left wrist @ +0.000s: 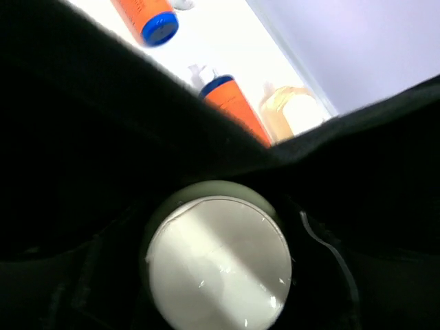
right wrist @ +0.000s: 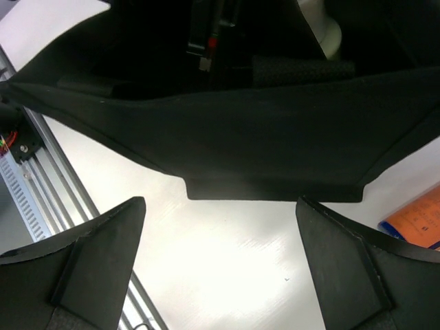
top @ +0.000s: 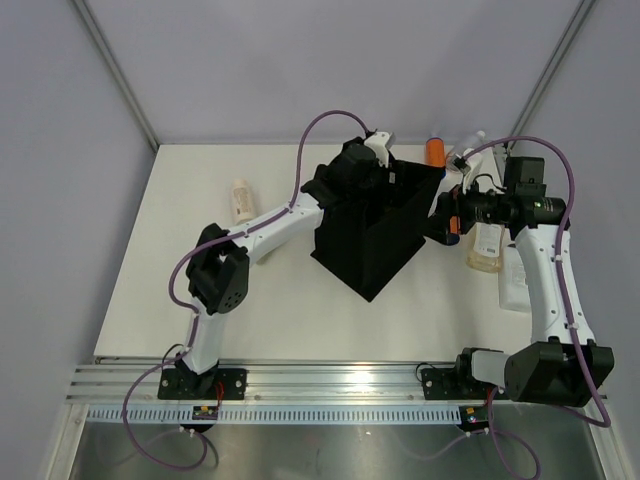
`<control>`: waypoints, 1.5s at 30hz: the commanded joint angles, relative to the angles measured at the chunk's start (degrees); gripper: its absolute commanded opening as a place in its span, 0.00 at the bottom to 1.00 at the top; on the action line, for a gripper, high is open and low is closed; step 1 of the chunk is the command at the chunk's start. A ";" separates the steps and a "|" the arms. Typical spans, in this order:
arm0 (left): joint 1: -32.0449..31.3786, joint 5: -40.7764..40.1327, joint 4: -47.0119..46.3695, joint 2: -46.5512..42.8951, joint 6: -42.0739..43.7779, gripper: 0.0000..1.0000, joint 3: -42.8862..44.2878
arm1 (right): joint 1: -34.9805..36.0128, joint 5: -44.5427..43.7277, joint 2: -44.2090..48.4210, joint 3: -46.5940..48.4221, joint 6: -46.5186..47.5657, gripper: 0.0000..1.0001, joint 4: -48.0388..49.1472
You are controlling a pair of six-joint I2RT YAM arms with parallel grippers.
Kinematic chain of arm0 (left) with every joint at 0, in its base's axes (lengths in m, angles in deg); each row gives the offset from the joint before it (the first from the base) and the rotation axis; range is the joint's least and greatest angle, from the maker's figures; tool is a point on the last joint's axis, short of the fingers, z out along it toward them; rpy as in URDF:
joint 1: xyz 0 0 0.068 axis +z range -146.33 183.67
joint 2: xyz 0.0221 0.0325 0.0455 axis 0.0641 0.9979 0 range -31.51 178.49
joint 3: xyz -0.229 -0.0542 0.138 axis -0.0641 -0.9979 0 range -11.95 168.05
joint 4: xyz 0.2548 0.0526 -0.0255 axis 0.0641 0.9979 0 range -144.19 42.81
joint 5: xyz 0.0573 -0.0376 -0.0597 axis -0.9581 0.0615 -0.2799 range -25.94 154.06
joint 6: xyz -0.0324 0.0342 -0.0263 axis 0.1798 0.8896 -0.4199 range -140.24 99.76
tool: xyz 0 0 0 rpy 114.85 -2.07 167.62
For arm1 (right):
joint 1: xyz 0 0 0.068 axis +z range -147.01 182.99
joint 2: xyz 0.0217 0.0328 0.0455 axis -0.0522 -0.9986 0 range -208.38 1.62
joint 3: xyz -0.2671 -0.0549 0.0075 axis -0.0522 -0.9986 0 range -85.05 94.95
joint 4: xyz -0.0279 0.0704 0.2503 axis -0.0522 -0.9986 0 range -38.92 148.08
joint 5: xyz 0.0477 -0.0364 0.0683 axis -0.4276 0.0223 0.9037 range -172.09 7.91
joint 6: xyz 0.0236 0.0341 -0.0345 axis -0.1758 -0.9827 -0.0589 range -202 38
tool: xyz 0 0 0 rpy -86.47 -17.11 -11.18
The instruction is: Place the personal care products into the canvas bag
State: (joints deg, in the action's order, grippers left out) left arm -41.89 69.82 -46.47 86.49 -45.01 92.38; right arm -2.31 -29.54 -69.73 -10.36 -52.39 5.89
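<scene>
white table (top: pixel 170 314) | canvas bag (top: pixel 375 255) fronts right jaws, apart | left jaws: cannot tell

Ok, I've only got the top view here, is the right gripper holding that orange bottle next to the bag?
Observer: No. The right wrist view shows the right gripper open and gripping nothing; the orange bottle lies outside its fingers.
Operator: What's in front of it?
Observer: The bag, its black wall close ahead.
Operator: And the left arm, anything down inside there?
Observer: The left wrist view shows a round pale bottle end with a green rim inside the bag. Whether it's gripped doesn't show.
</scene>
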 commanded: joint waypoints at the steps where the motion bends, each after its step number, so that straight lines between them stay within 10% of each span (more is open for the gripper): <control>1: -0.23 -2.41 -10.36 -2.33 -1.16 0.82 -0.27 | -0.50 -2.37 -0.01 -2.27 -9.81 1.00 6.04; 12: 0.56 -2.78 -7.82 -9.00 5.08 0.94 -0.18 | -8.84 0.71 -4.40 -0.69 -15.98 1.00 7.10; 23: 0.82 -9.09 4.31 -28.75 19.05 0.99 -1.93 | -10.08 -26.70 -17.04 1.15 -24.41 0.93 10.16; 37: 3.02 -28.78 8.79 -75.87 7.56 0.99 -53.31 | -4.98 -44.73 -45.44 20.91 -30.48 0.86 11.40; 45: 3.11 -32.74 15.99 -89.95 -7.72 0.99 -66.80 | -2.26 -44.65 -53.28 25.50 -30.05 0.84 8.06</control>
State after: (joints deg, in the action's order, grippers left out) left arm -38.98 40.99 -31.41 -0.79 -44.16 27.49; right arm -5.96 -72.66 -122.47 12.57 -82.45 16.51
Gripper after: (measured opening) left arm 0.983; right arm 0.849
